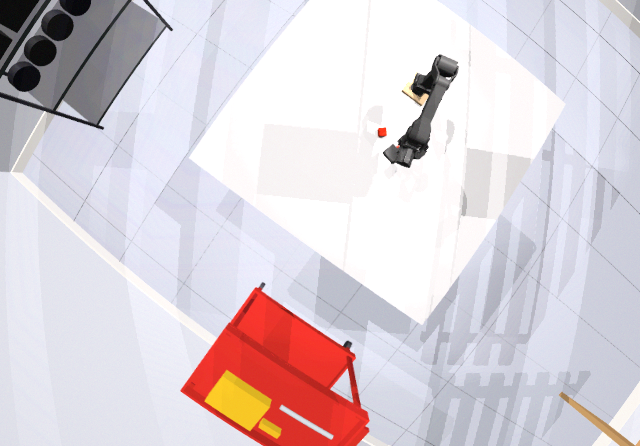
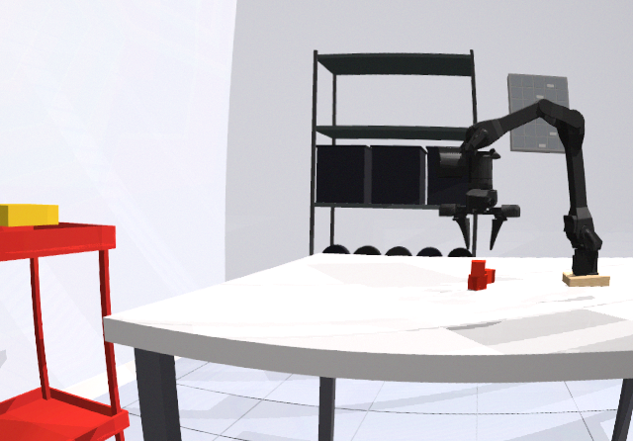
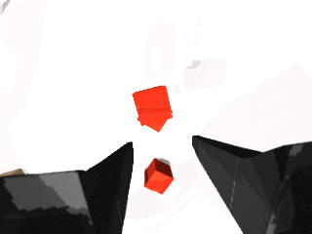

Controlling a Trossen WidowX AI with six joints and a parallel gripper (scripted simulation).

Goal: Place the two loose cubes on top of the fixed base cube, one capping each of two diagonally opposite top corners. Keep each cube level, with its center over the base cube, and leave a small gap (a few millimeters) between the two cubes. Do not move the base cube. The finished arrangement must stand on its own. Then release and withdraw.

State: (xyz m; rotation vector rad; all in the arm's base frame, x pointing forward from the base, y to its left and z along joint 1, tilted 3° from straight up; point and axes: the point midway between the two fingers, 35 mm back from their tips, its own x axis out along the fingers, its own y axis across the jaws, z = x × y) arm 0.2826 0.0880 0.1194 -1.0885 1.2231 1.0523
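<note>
Above a bright red cube (image 2: 478, 267) (image 3: 152, 100), the jaws (image 2: 479, 248) gape partway open, empty.

Top: high above table (image 1: 310, 234) (image 2: 357, 362), facing down. Exterior: beyond table edge, looking across. Wrist: close, downward. All share tabletop.

And looking across all three views, there's no readable lettering, number, brand or sign anywhere! Over on the wall, the grey panel (image 2: 526, 114) shows a grid and a few small pale patches, perhaps labels, but they're too small and blurred to make out, so no words to call there.
</note>
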